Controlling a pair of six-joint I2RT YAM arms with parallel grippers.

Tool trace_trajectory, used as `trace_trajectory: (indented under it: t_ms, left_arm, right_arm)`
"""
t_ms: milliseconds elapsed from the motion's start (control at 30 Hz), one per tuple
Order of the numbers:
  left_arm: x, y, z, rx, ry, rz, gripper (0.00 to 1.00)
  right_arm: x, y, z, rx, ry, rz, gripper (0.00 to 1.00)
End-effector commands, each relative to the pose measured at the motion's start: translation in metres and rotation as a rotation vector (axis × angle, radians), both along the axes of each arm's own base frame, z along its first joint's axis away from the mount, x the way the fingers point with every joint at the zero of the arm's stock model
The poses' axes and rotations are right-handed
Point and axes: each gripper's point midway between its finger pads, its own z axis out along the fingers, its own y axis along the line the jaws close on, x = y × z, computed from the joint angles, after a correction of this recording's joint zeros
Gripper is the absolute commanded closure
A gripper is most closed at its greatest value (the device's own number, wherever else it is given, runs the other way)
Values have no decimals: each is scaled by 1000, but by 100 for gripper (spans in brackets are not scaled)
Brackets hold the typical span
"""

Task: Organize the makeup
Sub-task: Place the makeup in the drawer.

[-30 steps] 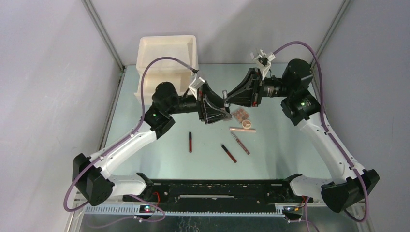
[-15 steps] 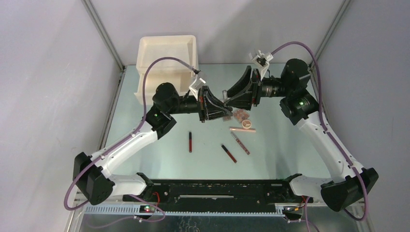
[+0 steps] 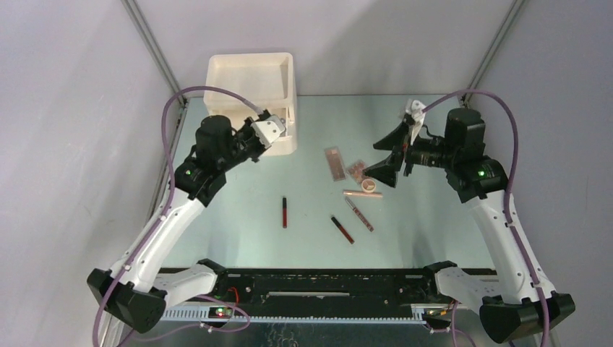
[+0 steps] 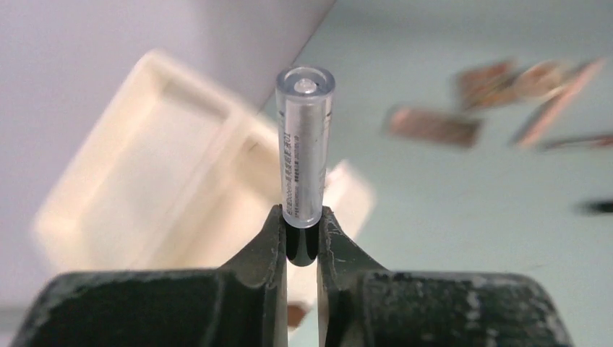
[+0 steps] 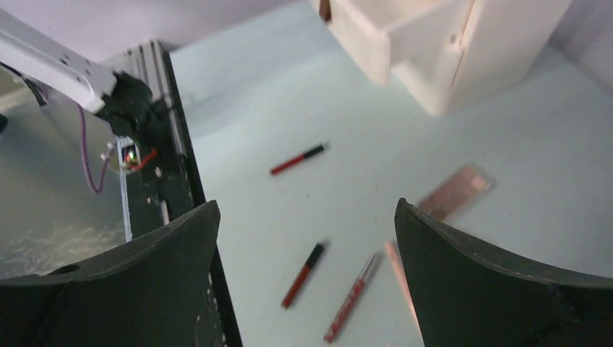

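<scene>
Top view, palette (image 3: 335, 163) and red tube (image 3: 284, 212) lying mid-desk (image 3: 238, 210), right gripper (image 3: 383, 155) being held wide open beside them, left wrist view, clear tube (image 4: 306, 144) being pinched upright by the nearly closed left gripper (image 4: 302, 230), cream box (image 4: 144, 173) blurred behind, right wrist view, nothing being gripped between the spread jaws.

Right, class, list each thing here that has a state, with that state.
Left hand, shut on the clear tube.
Clear tube, gripped at one end.
Right hand, open, empty.
Cream box, open on top.
Palette, lying flat.
Red-black tubes, lying flat, apart.
</scene>
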Motion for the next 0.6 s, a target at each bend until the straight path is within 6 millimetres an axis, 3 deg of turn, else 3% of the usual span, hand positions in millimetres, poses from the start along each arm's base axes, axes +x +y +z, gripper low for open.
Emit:
trace_trajectory:
  t_ms: [0, 133, 333, 567]
  left_arm:
    - [53, 88, -28, 468, -132, 242, 100]
    - [84, 114, -30, 618, -140, 301, 100]
    - [117, 129, -38, 807, -128, 306, 100]
    - [131, 140, -58, 998, -18, 244, 94]
  right_arm:
    - [-6, -16, -59, -140, 89, -45, 0]
    - [-12, -18, -76, -150, 128, -40, 0]
    - [-12, -21, -87, -166, 131, -61, 0]
    - [-9, -23, -96, -180, 136, -71, 0]
